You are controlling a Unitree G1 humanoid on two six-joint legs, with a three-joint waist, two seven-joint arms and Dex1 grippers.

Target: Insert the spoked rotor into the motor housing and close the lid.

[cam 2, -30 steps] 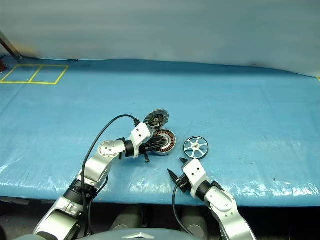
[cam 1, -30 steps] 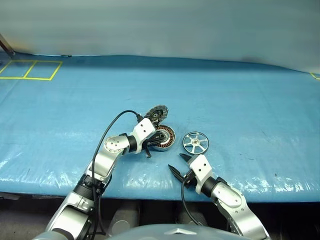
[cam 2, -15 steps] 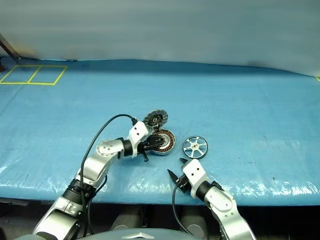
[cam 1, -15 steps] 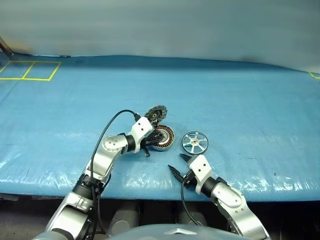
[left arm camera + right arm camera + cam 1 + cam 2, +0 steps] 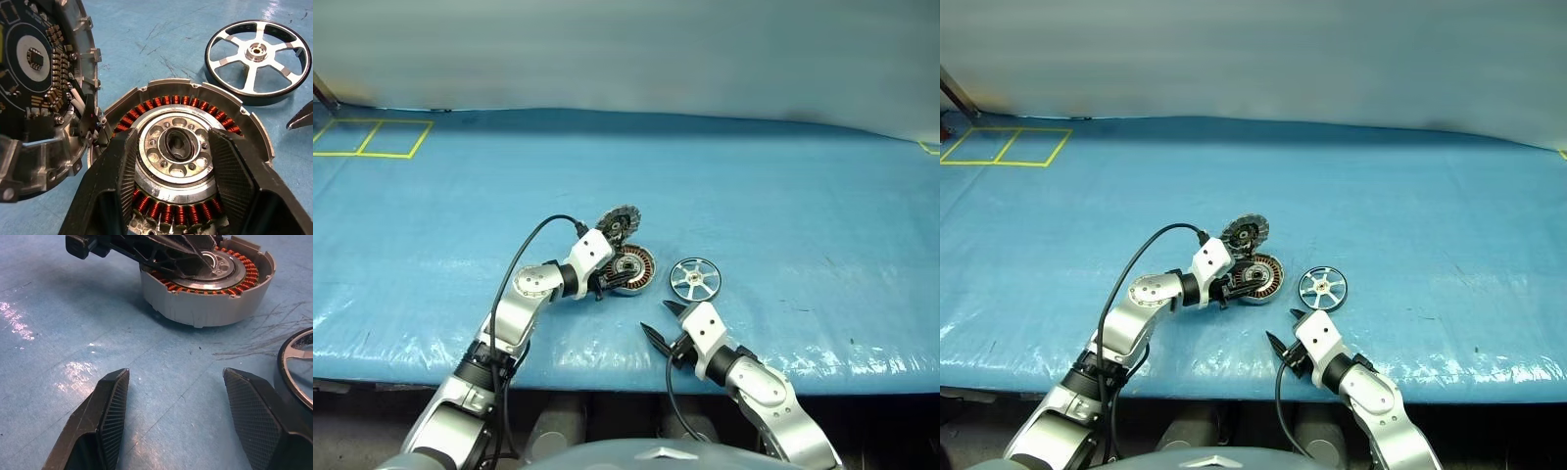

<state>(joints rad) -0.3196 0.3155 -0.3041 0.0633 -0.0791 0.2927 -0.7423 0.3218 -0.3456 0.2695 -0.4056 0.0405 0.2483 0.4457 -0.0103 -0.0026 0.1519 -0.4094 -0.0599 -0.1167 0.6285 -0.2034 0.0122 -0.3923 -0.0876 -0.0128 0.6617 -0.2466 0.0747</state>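
Blue tarp-covered table (image 5: 783,196) takes up most of the head view; yellow taped squares (image 5: 372,137) at its 10 o'clock corner. No readable writing or brand on anything: the circuit board on the lid has markings too small to make out.

Left gripper (image 5: 171,161) reaches in from 7 o'clock to the table centre; its fingers (image 5: 115,181) are spread over the motor housing, one each side of the silver hub, above the copper windings. Whether the pads touch the metal can't be told. Black cable loops along that arm.

Right gripper (image 5: 173,391) sits near the front edge at 6 o'clock, fingers spread wide w/ nothing between them, tips just above the tarp, pointing toward the housing.

Motor housing (image 5: 631,269) lies flat at centre, open, copper-red windings ringing a silver core w/ a dark middle.

Lid (image 5: 619,223) stands tilted up at the housing's 11 o'clock rim, inner face w/ dark round board and small components showing.

Spoked rotor (image 5: 695,280) lies flat on the tarp at the housing's 3 o'clock, just beside it, apart from both grippers; silver spokes, dark rim.
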